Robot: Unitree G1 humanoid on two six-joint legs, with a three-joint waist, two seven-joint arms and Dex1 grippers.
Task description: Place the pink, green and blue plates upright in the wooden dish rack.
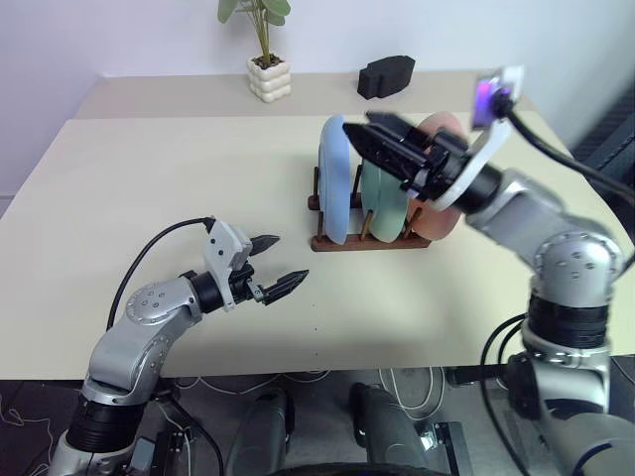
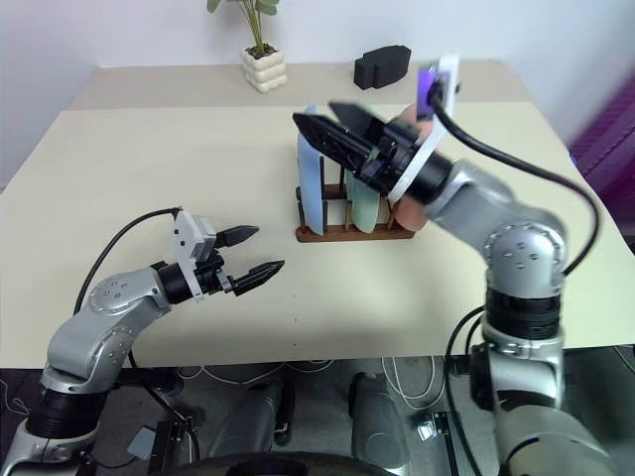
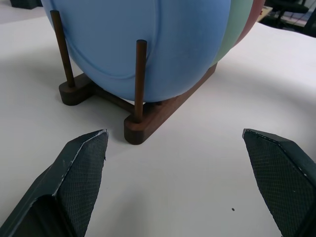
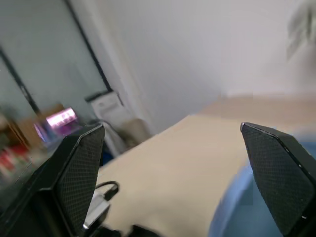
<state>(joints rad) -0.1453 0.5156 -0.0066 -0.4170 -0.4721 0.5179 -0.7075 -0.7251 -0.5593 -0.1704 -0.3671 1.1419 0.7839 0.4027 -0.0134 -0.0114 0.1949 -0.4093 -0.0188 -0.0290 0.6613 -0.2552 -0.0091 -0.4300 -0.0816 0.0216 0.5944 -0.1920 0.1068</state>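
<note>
**Above the rack, right tool spread wide**

Over the plates, the right tool (image 1: 382, 139) hangs with fingers apart, holding nothing. Left tool (image 1: 276, 265) — also wide and empty — hovers low over the bench (image 1: 149, 188), near the wooden dish rack (image 1: 369, 241). Upright between its pegs stand the blue plate (image 1: 333, 178), green plate (image 1: 382, 198) and pink plate (image 1: 437, 218) — side by side.

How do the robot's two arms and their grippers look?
Both arms have silver-grey metal shells with black joints. The left gripper and the right gripper each have two black pointed fingers with textured pads. A white wrist mount and a black cable run along each arm.
</note>
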